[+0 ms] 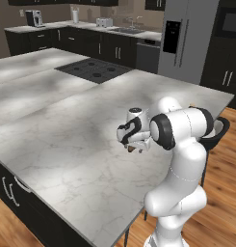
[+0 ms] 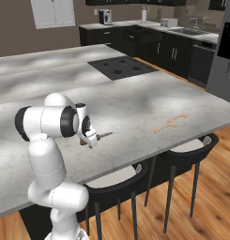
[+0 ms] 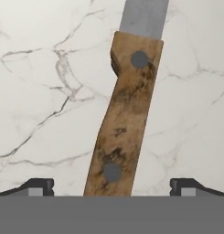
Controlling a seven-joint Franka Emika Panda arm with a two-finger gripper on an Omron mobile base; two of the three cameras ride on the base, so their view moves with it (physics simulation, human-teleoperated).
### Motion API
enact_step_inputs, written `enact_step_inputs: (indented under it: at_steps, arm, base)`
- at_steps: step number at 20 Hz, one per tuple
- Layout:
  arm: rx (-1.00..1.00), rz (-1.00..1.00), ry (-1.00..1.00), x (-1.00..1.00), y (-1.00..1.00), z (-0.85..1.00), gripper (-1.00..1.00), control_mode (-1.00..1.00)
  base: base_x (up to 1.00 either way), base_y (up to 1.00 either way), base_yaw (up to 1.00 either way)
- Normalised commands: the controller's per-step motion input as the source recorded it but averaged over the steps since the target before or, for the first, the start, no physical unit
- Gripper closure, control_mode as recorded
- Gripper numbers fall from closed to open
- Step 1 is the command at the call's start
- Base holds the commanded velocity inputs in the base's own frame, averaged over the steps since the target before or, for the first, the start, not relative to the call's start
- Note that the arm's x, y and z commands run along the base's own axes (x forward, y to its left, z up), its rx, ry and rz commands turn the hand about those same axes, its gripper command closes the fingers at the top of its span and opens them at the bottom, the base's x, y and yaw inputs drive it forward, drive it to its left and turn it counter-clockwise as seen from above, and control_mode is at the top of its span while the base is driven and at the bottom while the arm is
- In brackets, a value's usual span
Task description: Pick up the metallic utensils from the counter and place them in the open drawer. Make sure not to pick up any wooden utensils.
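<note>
Hovering with gripper (image 3: 111,187) spread wide astride the knife (image 3: 125,114), handle between the tips, blade running to 12 o'clock, flat on the counter (image 1: 66,125): nothing lifted, 0 utensils in the drawer.

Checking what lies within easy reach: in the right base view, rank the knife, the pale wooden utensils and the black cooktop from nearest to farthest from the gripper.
1. knife, right under the open gripper.
2. wooden utensils, toward the counter's stool-side edge.
3. cooktop, far across the counter.
</note>
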Motion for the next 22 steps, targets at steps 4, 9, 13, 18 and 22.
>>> enact_step_inputs:
  at_steps: [4, 9, 13, 18, 22]
  arm:
    - [0.00, 0.00, 0.00, 0.00, 0.00, -0.19, 1.00, -1.00]
    - [0.00, 0.00, 0.00, 0.00, 0.00, -0.02, 1.00, -1.00]
    - [0.00, 0.00, 0.00, 0.00, 0.00, 0.00, 1.00, -1.00]
    - [0.00, 0.00, -0.01, 0.00, -0.07, 0.01, 1.00, -1.00]
    - [0.00, 0.02, 0.00, -0.05, -0.15, 0.58, 1.00, -1.00]
  base:
    - [0.00, 0.00, 0.00]
    - [0.00, 0.00, 0.00]
    - [0.00, 0.00, 0.00]
    - [0.00, 0.00, 0.00]
    - [0.00, 0.00, 0.00]
